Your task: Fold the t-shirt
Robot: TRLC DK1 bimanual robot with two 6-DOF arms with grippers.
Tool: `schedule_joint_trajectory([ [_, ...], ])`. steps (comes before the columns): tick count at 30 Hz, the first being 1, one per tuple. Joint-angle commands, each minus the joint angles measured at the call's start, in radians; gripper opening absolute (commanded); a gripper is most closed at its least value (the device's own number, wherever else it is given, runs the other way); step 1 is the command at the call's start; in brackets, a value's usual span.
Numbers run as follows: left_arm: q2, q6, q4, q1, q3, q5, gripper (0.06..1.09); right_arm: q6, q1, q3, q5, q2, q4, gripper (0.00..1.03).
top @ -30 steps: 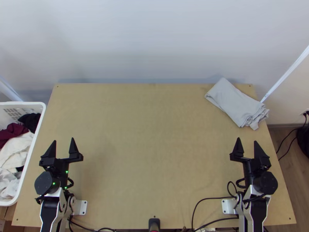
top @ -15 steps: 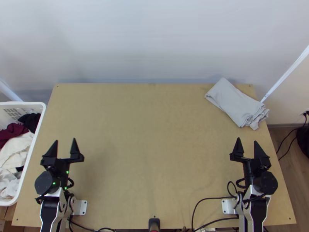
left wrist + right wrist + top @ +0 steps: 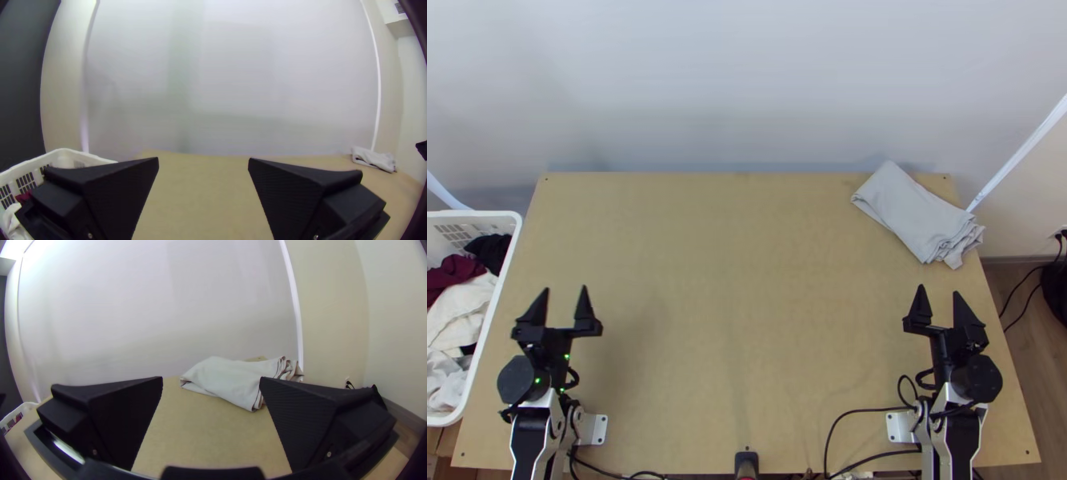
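Top view, basket (image 3: 475,214) beside table (image 3: 747,280), black cables (image 3: 867,410)

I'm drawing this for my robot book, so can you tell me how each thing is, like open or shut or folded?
Left end effector: open, holding nothing
Right end effector: open, holding nothing
Grey cloth: folded in layers
White basket: open-topped, with clothes inside
Clothes: bunched
Green lights: lit
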Motion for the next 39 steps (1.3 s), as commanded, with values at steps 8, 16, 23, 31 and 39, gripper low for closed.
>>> schedule_joint_trajectory([
  [8,0.384,-0.036,-0.162,0.059,0.501,-0.312,1.04,0.015,0.006,-0.007,0.005,-0.005,-0.013,0.98],
  [16,0.885,-0.146,-0.524,0.610,0.979,0.073,1.04,0.015,0.006,-0.007,0.005,-0.005,-0.013,0.98],
  [23,1.296,-0.128,-0.662,0.875,1.234,0.226,1.04,0.013,0.006,-0.007,0.005,-0.005,-0.013,0.98],
  [31,1.680,-0.028,-0.781,1.012,1.393,0.264,1.04,0.013,0.006,-0.007,0.005,-0.005,-0.013,0.98],
  [39,1.951,0.015,-0.793,1.071,1.491,0.266,1.04,0.013,0.006,-0.007,0.005,-0.007,-0.013,0.98],
])
